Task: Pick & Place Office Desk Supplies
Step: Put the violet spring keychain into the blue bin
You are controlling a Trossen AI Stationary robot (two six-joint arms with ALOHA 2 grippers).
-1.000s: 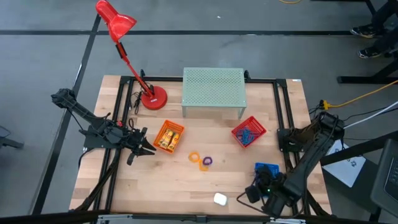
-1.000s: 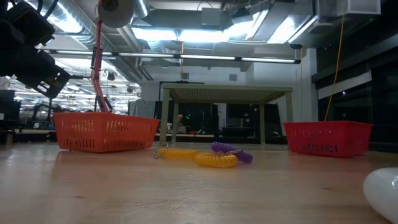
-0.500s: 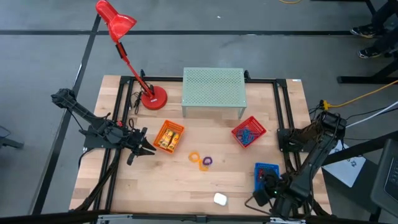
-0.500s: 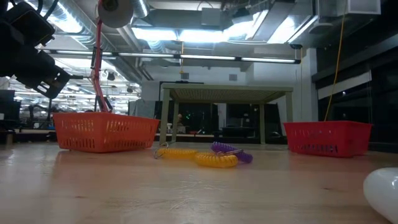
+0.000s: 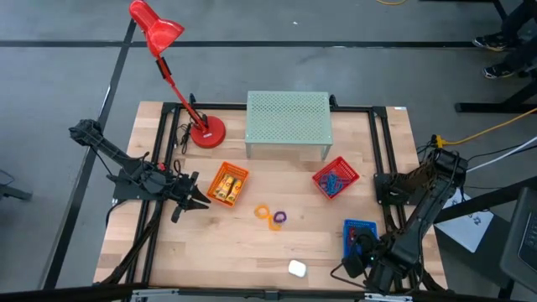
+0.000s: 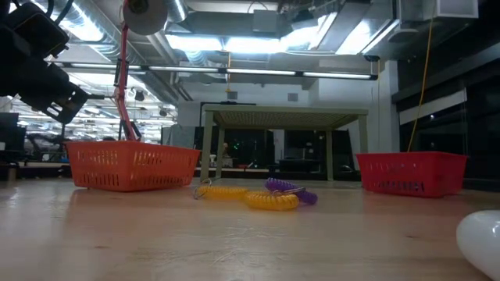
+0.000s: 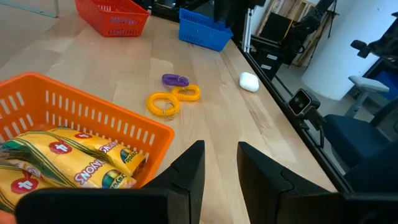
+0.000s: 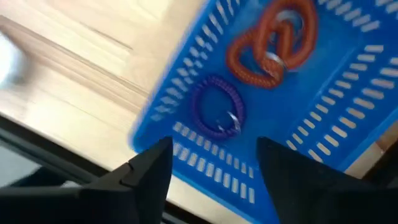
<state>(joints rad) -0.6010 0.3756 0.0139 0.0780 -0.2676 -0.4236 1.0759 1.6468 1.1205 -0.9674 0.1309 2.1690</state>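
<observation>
The left arm reaches in from the table's 9 o'clock edge, stretched low toward the centre. Its gripper [image 5: 195,198] hangs just outside the 9 o'clock side of the orange basket [image 5: 227,184], fingers [image 7: 186,177] a narrow gap apart and holding nothing. In its wrist view the basket [image 7: 81,134] sits to the left of the fingertips, with yellow tubes [image 7: 68,165] lying inside.

Toward 4 o'clock from that basket, near the table's middle, lie loose loops: two orange loops [image 5: 268,216] touching each other and a purple loop [image 5: 279,217] against them. The low view shows the same cluster [image 6: 258,195] flat on the wood between the orange basket [image 6: 133,165] and the red basket [image 6: 412,172].

The red basket [image 5: 336,178] stands at about 2 o'clock from the loose loops, with blue and other loops inside. A white lump [image 5: 296,268] lies near the 6 o'clock edge.

The right arm comes in from the 3 o'clock side and folds down to the 5 o'clock corner. Its gripper [image 5: 357,256] is over the near end of the blue basket [image 5: 359,230], fingers [image 8: 146,168] spread wide and empty. Its wrist view shows the blue basket [image 8: 292,155] directly below, holding an orange coil [image 8: 270,46] and a purple coil [image 8: 217,112], both apart from the fingers.
</observation>
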